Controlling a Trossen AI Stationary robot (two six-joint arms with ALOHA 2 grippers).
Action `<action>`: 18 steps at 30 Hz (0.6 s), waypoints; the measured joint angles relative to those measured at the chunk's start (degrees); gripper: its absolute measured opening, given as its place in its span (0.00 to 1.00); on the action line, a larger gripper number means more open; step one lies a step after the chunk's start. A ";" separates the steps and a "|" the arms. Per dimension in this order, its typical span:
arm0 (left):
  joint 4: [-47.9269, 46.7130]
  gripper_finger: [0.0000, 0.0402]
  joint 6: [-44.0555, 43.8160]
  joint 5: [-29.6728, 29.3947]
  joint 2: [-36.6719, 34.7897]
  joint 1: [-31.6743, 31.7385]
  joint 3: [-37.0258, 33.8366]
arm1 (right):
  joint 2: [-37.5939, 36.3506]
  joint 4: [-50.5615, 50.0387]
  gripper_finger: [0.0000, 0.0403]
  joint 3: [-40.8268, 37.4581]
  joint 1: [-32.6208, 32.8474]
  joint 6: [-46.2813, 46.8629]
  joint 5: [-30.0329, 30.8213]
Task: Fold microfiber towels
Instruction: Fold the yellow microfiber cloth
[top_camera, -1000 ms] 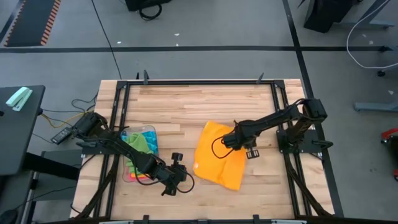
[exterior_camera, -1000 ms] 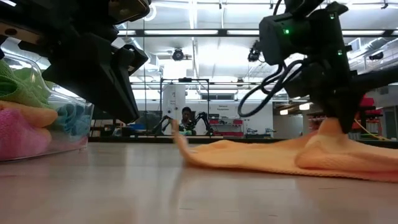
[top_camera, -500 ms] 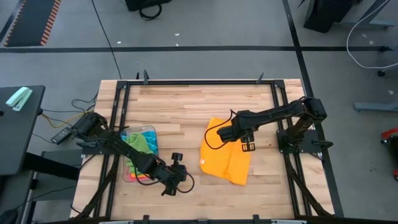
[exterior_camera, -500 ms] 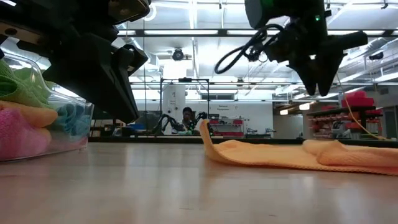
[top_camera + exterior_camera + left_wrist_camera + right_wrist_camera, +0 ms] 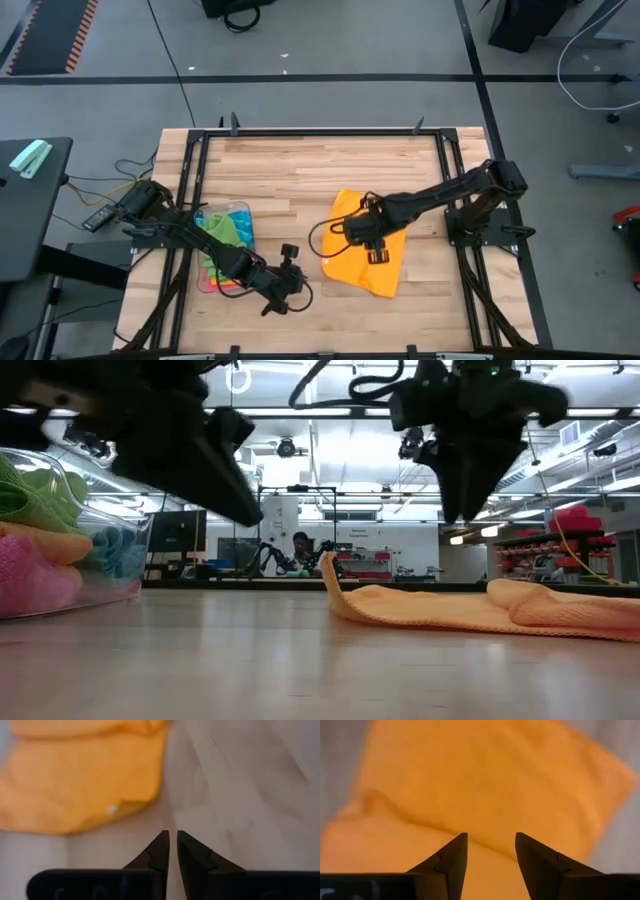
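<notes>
An orange microfiber towel (image 5: 360, 262) lies loosely doubled on the wooden table (image 5: 300, 170), right of centre; it also shows in the low view (image 5: 450, 610) and both wrist views (image 5: 85, 775) (image 5: 495, 785). My right gripper (image 5: 378, 254) (image 5: 491, 842) hangs open a little above it, pointing down and touching nothing. My left gripper (image 5: 303, 291) (image 5: 173, 837) is shut, just left of the towel's near corner and above the bare wood. More towels, green, pink, orange and blue, sit in a clear tray (image 5: 226, 250).
The clear tray (image 5: 70, 560) with its towels stands at the table's left, beside the left arm. Black frame rails (image 5: 300, 130) run along the table's edges. Bare wood lies at the far side and along the near edge.
My right gripper has opened and let go of the towel's raised part, risen clear, then gone a little toward the table's left, above the cloth. The released part has dropped flat; the towel lies a bit farther right than before. My left gripper has tipped slightly in place.
</notes>
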 joint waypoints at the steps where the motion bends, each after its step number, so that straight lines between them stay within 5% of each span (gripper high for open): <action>1: 0.87 0.12 0.63 -1.47 0.00 0.01 -0.01 | 0.02 1.32 0.43 -0.68 1.00 1.61 -0.96; 5: 5.44 0.15 2.39 -6.52 1.43 1.47 -0.05 | 0.02 6.64 0.43 -4.48 5.81 11.68 -2.28; 13: 16.03 0.14 6.21 -6.74 7.50 8.89 -0.01 | 0.09 14.56 0.43 -11.49 15.90 25.21 -1.95; 18: 17.10 0.12 4.77 4.77 11.12 12.94 -0.08 | 0.06 25.38 0.43 -15.82 21.85 27.45 0.24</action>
